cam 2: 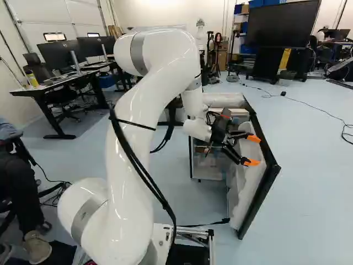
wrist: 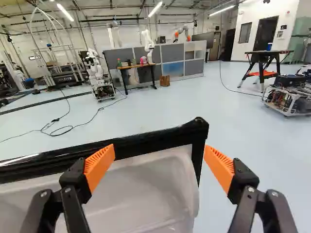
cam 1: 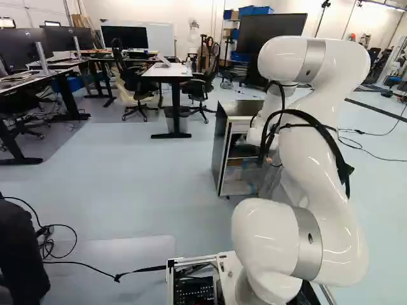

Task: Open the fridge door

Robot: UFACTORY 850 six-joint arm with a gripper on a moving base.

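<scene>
While the door (cam 2: 249,179) gapes, a strap (cam 2: 222,221) seemingly touches.

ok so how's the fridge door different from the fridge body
The fridge door is a slim panel, while the fridge body is a deep box. The door stands swung out at an angle, with the open gripper at it; the body stands upright behind it, its front open. Both pair dark outer parts with a pale inside.
</scene>
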